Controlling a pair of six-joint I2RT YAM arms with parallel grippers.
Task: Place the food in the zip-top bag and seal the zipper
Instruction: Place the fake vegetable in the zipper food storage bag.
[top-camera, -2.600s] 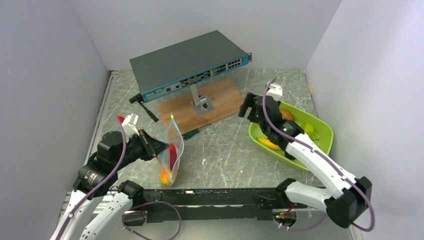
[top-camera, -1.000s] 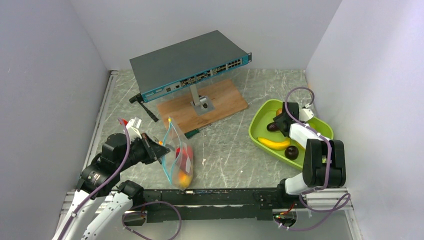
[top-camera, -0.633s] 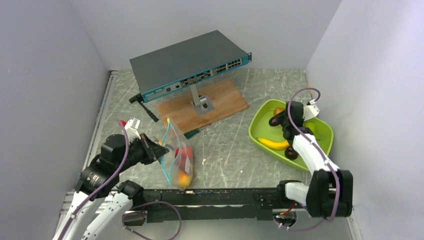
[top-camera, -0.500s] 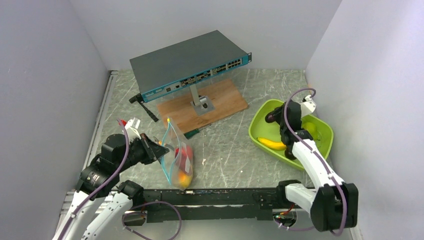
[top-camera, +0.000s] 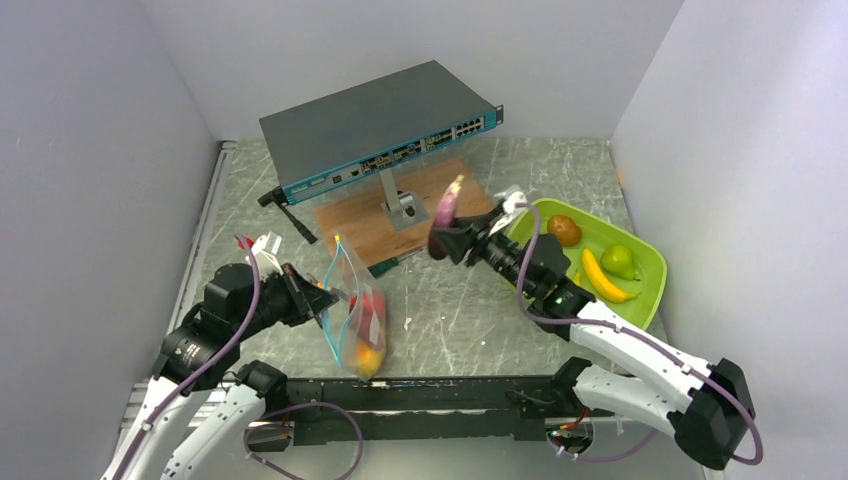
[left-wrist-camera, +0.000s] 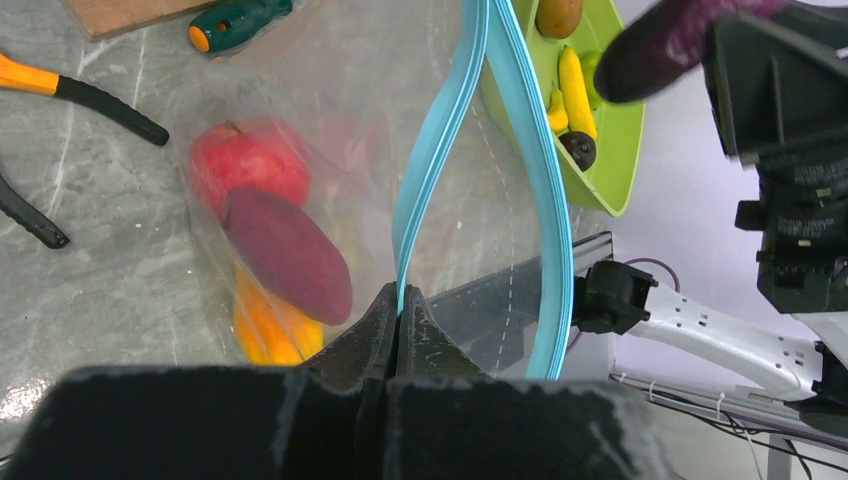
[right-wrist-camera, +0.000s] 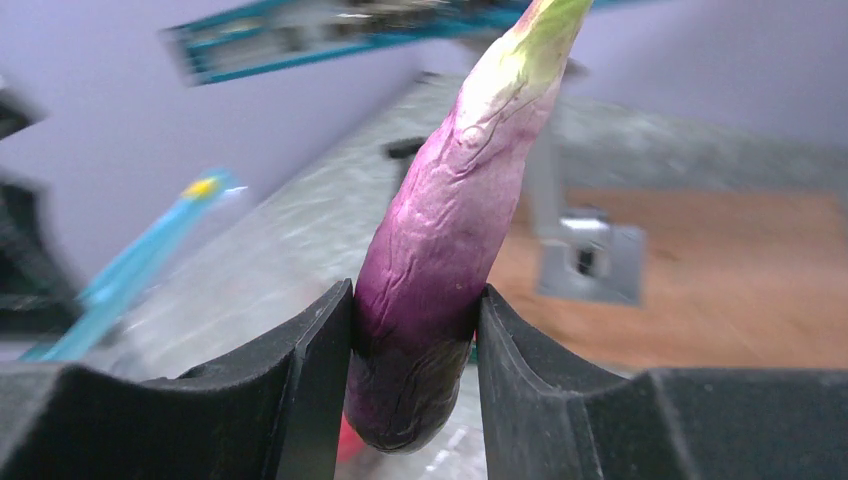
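The clear zip-top bag (top-camera: 352, 318) stands on the table left of centre with its mouth open. My left gripper (left-wrist-camera: 398, 300) is shut on the near side of the teal zipper (left-wrist-camera: 440, 150). A red apple (left-wrist-camera: 245, 165), a reddish piece (left-wrist-camera: 290, 255) and an orange (left-wrist-camera: 262, 325) lie inside the bag. My right gripper (right-wrist-camera: 415, 330) is shut on the purple eggplant (right-wrist-camera: 450, 220), held in the air over the table's middle (top-camera: 448, 205), right of the bag. A brown fruit (top-camera: 564, 230), a banana (top-camera: 603, 277) and a green pear (top-camera: 620, 261) rest in the lime-green tray (top-camera: 648, 250).
A network switch (top-camera: 380, 130) sits on a metal stand over a wooden board (top-camera: 450, 195) at the back. A green-handled screwdriver (top-camera: 385, 266) and black-handled tools (top-camera: 290, 215) lie near the bag. Walls close in on the left, back and right.
My right gripper closed on the eggplant in the tray, lifted it out and swung left to the table's middle. The left gripper and the bag stayed put.
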